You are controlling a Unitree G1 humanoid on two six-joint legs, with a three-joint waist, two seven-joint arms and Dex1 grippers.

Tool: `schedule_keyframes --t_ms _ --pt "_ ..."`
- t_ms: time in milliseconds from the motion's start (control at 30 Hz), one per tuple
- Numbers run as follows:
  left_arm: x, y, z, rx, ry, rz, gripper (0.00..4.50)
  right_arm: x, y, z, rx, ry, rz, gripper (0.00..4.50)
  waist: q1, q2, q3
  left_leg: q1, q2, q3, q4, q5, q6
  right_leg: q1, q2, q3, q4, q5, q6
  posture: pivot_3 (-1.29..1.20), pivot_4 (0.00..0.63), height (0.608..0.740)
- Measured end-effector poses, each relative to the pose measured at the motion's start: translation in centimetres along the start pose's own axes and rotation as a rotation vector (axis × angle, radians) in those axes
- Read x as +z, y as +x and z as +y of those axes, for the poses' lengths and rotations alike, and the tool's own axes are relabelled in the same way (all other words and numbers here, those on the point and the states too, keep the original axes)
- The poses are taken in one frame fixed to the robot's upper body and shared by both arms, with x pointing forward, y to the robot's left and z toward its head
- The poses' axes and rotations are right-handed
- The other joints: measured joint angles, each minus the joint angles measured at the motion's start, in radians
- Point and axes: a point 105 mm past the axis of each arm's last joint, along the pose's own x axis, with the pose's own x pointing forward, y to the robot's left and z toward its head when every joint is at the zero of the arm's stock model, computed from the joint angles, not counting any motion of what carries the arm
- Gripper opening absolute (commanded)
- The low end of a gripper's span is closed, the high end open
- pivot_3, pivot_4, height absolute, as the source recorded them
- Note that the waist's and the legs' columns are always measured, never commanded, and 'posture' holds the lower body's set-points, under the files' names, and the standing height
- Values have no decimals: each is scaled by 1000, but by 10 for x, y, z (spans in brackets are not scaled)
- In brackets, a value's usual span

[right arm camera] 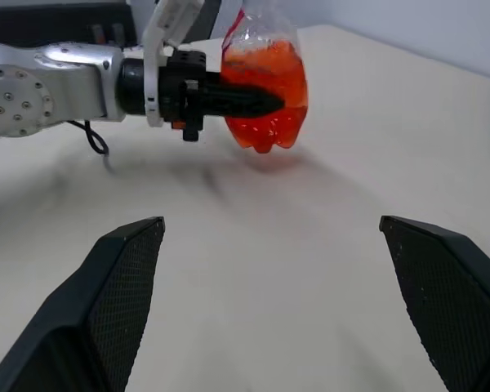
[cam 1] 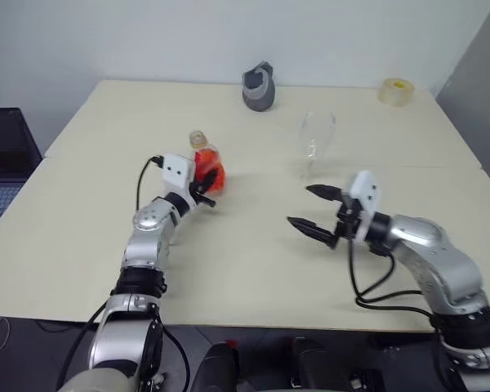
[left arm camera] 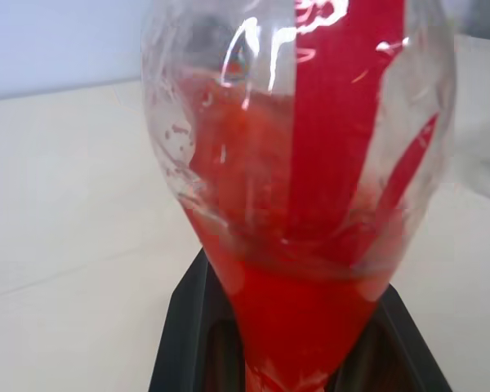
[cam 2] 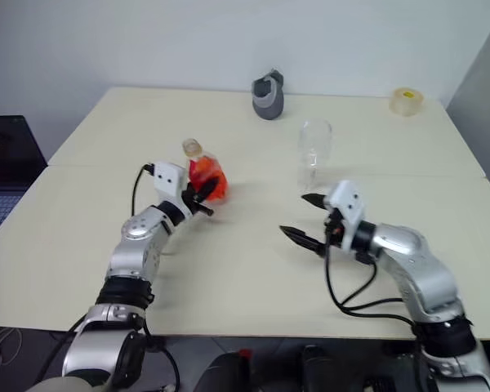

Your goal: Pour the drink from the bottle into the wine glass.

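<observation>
Beige table (cam 1: 253,269), white wall behind: my left gripper (cam 1: 202,189) clamps the bottle (cam 1: 207,169) mid-left of frame, thin, squashy plastic so grip the belly lightly, my right gripper (cam 1: 312,211) gapes empty below the fragile glass (cam 1: 314,143).

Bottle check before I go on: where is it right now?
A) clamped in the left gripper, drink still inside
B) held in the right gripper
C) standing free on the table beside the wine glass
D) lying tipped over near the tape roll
A: the left gripper is shut on the bottle, which still holds the red drink, while the right gripper hangs open and empty in front of the wine glass.
</observation>
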Motion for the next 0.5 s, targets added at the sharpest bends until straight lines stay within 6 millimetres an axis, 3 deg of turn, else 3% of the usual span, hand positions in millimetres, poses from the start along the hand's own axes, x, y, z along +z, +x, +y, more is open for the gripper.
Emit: schedule_keyframes --t_ms 100,200,433,500 --pt "-5 -1 22 67 -20 18 666 9 23 3 10 -17 -20 4500 4 0 0 0 -2 -4 1 0 0 0 -2 0 0 1 1 0 150 740" --pt "-9 1 30 103 -45 28 666 16 41 11 34 -21 -41 4500 7 0 0 -1 -2 -6 2 0 0 0 -2 -2 0 1 1 0 150 740" --pt "-20 3 34 123 -64 59 666 20 51 17 49 -31 -51 4500 4 0 0 0 -1 -7 1 0 0 0 -1 -2 1 1 1 0 150 740" --pt "-21 3 35 131 -62 57 1379 20 52 18 52 -26 -53 4500 4 0 0 0 -1 -7 1 0 0 0 -1 -3 2 1 1 0 150 740"
